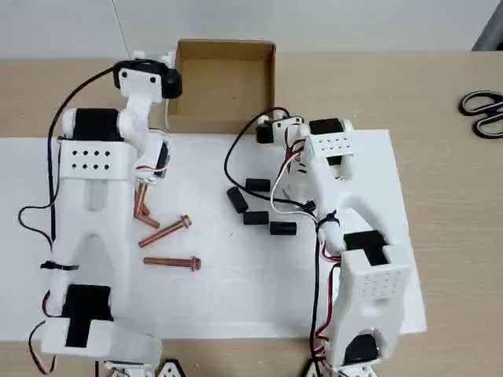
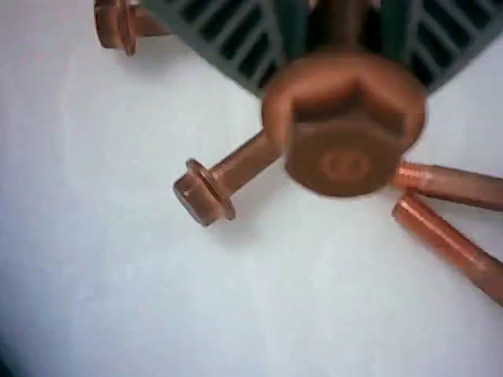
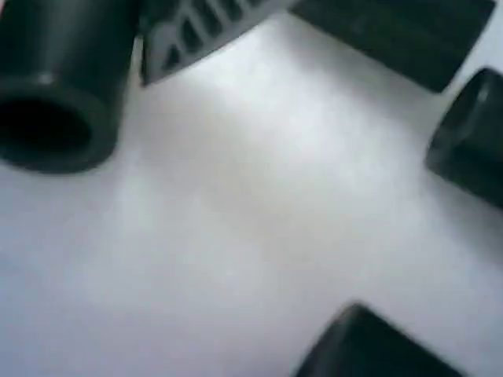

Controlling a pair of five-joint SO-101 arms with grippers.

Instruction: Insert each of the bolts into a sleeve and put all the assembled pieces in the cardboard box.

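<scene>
Close beneath the left wrist, the left gripper is clamped on the shank of a stiff copper-coloured flanged metal bolt, probably light but slick, above loose bolts; farther off sit short black sleeves and the brown cardboard box.

Scissors on wooden table, well right of white sheet.

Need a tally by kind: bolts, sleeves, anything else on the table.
bolts: 5, one held in the left tool
sleeves: 5
cardboard box: 1
scissors: 1
Total: 12
</scene>
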